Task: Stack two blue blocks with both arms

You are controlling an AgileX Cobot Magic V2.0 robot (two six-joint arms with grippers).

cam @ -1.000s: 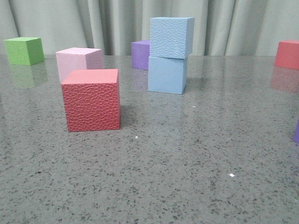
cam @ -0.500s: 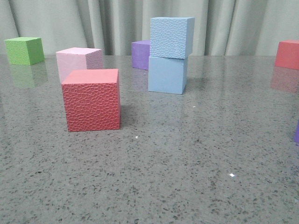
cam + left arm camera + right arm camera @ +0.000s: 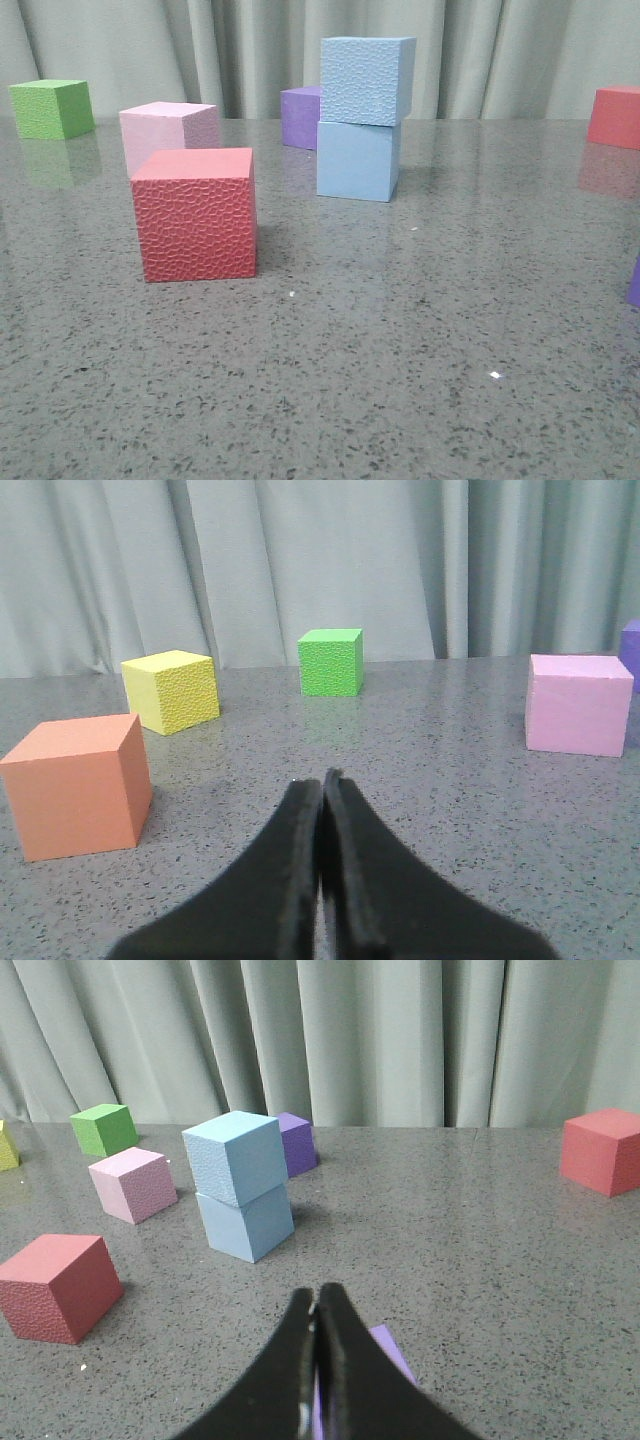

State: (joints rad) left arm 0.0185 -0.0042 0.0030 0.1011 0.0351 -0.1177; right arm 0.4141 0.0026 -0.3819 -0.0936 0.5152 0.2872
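The pebbled light blue block (image 3: 366, 80) sits on top of the smooth light blue block (image 3: 358, 160), turned a little, at the back middle of the table. The stack also shows in the right wrist view, the pebbled block (image 3: 234, 1157) on the smooth block (image 3: 247, 1223). No gripper shows in the front view. My left gripper (image 3: 321, 778) is shut and empty above the table, far from the stack. My right gripper (image 3: 317, 1293) is shut and empty, back from the stack.
A textured red cube (image 3: 197, 213) stands front left, with a pink cube (image 3: 168, 135) and a green cube (image 3: 51, 108) behind it. A purple cube (image 3: 301, 117) stands behind the stack, another red cube (image 3: 615, 116) far right. A purple cube (image 3: 392, 1358) lies under my right gripper. Orange (image 3: 76, 785) and yellow (image 3: 171, 690) cubes stand by my left gripper.
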